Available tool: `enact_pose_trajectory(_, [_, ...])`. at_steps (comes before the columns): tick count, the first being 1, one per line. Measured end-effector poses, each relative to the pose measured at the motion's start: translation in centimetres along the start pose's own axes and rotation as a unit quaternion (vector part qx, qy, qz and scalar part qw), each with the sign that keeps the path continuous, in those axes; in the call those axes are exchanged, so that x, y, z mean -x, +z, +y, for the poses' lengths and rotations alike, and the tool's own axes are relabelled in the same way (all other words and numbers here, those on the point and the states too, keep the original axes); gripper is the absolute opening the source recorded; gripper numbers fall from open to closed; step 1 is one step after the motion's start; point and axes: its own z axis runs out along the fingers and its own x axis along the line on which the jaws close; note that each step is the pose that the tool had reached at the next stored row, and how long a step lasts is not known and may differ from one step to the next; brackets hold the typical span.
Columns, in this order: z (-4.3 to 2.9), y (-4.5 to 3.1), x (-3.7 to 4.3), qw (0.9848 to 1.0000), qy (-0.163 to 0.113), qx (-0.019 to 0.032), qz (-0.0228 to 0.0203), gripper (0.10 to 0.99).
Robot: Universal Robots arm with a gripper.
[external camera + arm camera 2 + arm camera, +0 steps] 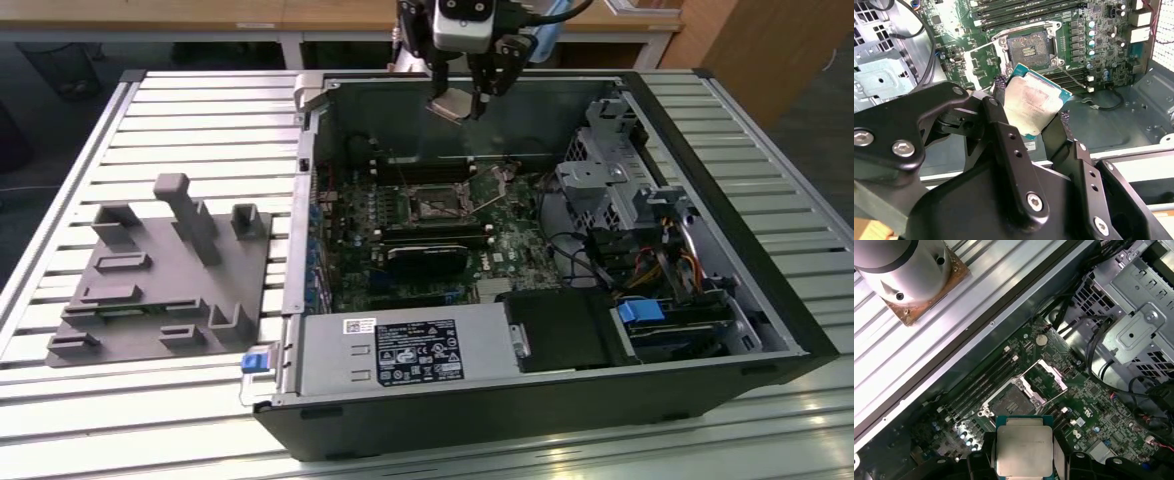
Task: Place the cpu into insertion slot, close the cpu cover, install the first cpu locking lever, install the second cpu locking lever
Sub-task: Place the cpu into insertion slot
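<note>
In the upper centre of the exterior view, the gripper [462,100] hangs over the upper edge of the open computer case [534,412]. Its two fingers [998,117] are closed on the edges of one cpu [1034,102], pinched between them metal face out. Mid-frame, one insertion slot [434,207] lies bare. In the first wrist view its one cpu cover [1055,373] stands open beside it.

No text is legible: the black label [416,355] on the power supply [327,360] and the cpu [1035,102] top carry unreadable print.
</note>
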Motion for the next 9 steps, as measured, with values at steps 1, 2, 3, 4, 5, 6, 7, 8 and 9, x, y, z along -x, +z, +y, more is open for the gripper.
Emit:
enact_pose_trajectory(1, [0.00, 0.00, 0.00, 1.0000, 0.003, 0.0000, -0.0002, 0.541])
enact_pose_trajectory(2, [0.00, 0.00, 0.00, 1.0000, 0.006, 0.0001, -0.0005, 0.541])
enact_pose_trajectory(3, [0.00, 0.00, 0.00, 1.0000, 0.008, 0.0001, -0.0007, 0.541])
enact_pose_trajectory(4, [0.00, 0.00, 0.00, 0.9999, 0.011, 0.0002, -0.0010, 0.541])
enact_pose_trajectory(5, [0.00, 0.01, 0.00, 0.9999, 0.014, 0.0003, -0.0013, 0.541])
enact_pose_trajectory(6, [0.00, 0.01, 0.00, 0.9999, 0.017, 0.0003, -0.0015, 0.541])
enact_pose_trajectory(7, [0.00, 0.01, 0.00, 0.9998, 0.020, 0.0004, -0.0018, 0.541])
enact_pose_trajectory(8, [0.00, 0.01, 0.00, 0.9997, 0.023, 0.0004, -0.0020, 0.541])
enact_pose_trajectory(9, [0.00, 0.01, 0.00, 0.9997, 0.026, 0.0005, -0.0023, 0.541])
